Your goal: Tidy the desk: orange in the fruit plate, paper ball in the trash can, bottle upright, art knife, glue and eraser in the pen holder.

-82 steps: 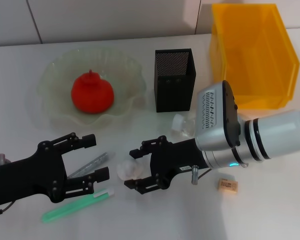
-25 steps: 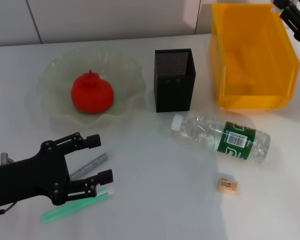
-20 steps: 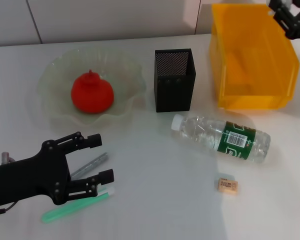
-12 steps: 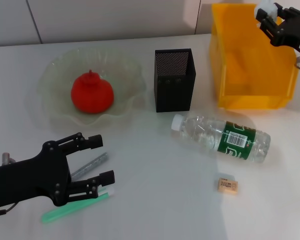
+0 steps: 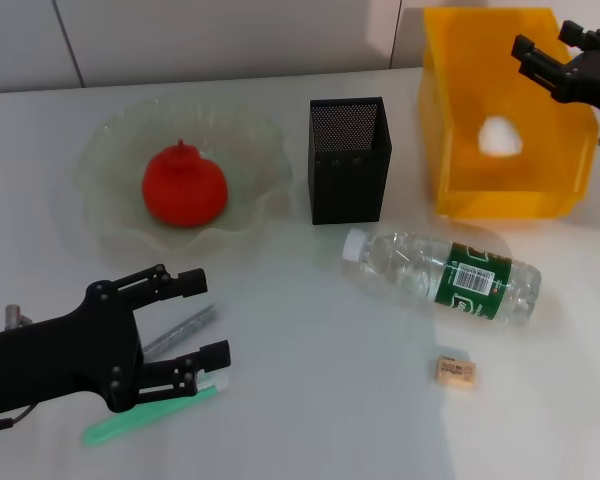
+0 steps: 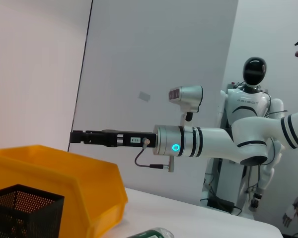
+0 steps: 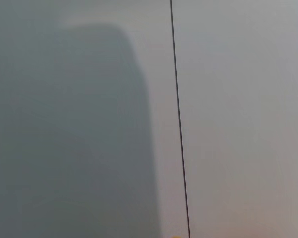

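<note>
Two grippers are mine, and both stand spread with nothing between the fingers. My right gripper (image 5: 552, 48) hangs over the far right corner of the yellow trash can (image 5: 450, 190), and the white paper ball (image 5: 499, 136) sits inside that bin, clear of my fingers. My left gripper (image 5: 192, 320) waits raised at the near left of the white desk (image 5: 310, 400), its upper fingers (image 5: 177, 281) above the grey art knife (image 5: 185, 330) and its lower ones well above the green glue stick (image 5: 145, 418). The orange (image 5: 184, 187) lies in the glass fruit plate (image 5: 250, 130). The black mesh pen holder (image 5: 347, 160) stands between the plate and the bin. The bottle (image 5: 443, 273) lies on its side in front of the holder, cap toward my left. The eraser (image 5: 455, 371) rests near it, closer to me.
</note>
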`<state>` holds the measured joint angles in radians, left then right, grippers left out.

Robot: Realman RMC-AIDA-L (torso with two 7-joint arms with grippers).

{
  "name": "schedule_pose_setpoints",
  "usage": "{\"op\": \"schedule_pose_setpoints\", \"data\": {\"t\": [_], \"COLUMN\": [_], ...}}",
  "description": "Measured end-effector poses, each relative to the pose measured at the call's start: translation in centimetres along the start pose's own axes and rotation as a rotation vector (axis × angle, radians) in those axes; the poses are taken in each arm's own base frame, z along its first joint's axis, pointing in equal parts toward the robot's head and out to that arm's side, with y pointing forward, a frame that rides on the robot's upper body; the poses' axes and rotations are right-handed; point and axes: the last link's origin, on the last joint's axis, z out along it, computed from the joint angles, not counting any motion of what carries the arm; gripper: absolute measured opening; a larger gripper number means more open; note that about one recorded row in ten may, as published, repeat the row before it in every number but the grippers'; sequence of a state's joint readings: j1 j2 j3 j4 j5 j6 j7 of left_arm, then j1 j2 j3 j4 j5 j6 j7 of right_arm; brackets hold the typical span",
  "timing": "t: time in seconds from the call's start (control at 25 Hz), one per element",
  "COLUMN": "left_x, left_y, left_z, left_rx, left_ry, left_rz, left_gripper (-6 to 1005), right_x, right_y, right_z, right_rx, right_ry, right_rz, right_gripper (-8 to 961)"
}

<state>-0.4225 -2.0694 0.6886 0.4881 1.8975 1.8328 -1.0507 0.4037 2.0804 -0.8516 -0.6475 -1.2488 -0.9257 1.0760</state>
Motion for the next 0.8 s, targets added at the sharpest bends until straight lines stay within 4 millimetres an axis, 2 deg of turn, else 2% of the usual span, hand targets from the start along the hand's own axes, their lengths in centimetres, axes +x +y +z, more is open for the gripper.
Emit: {"op": "schedule_pose_setpoints", "data": {"t": [0.12,0.24,0.28,0.32,0.36,0.4,0.44,0.48,0.64,0.68,0.72,0.8], "left_x": [0.1,0.1,0.1,0.1,0.1,0.1,0.1,0.1,0.0,0.0,0.0,0.0], "left_y": [-0.1,-0.1,-0.1,-0.1,-0.1,-0.1,-0.1,-0.1,-0.2,-0.2,-0.2,-0.2], "left_z": [0.0,0.0,0.0,0.0,-0.1,-0.1,-0.1,-0.1,-0.1,0.0,0.0,0.0], "left_rx": [0.000,0.001,0.003,0.003,0.005,0.005,0.005,0.006,0.012,0.012,0.012,0.012], "left_ry": [0.003,0.003,0.003,0.003,0.002,0.002,0.002,0.002,0.000,0.000,0.000,0.001], "left_rz": [0.000,0.002,0.003,0.003,0.003,0.003,0.003,0.004,0.004,0.008,0.008,0.012], "left_gripper": [825,825,825,824,824,824,824,824,824,824,824,824], "right_x": [-0.6,-2.0,-3.3,-3.3,-4.7,-4.7,-5.2,-6.4,-7.6,-8.3,-8.3,-8.9], "right_y": [-0.3,-0.4,-0.1,-0.1,0.5,0.5,0.7,1.3,2.4,3.1,3.1,3.9], "right_z": [-0.8,-2.0,-2.9,-2.9,-3.8,-3.8,-4.1,-4.5,-4.8,-4.9,-4.9,-4.8], "right_rx": [-0.008,-0.048,-0.104,-0.104,-0.181,-0.181,-0.211,-0.282,-0.360,-0.396,-0.396,-0.427], "right_ry": [-0.021,-0.060,-0.068,-0.068,-0.031,-0.031,-0.002,0.101,0.299,0.444,0.444,0.572], "right_rz": [0.029,0.084,0.099,0.099,0.100,0.100,0.096,0.073,0.021,-0.004,-0.004,-0.053], "right_gripper": [711,734,741,749,757,764,772,779,786,785,785,784]}}
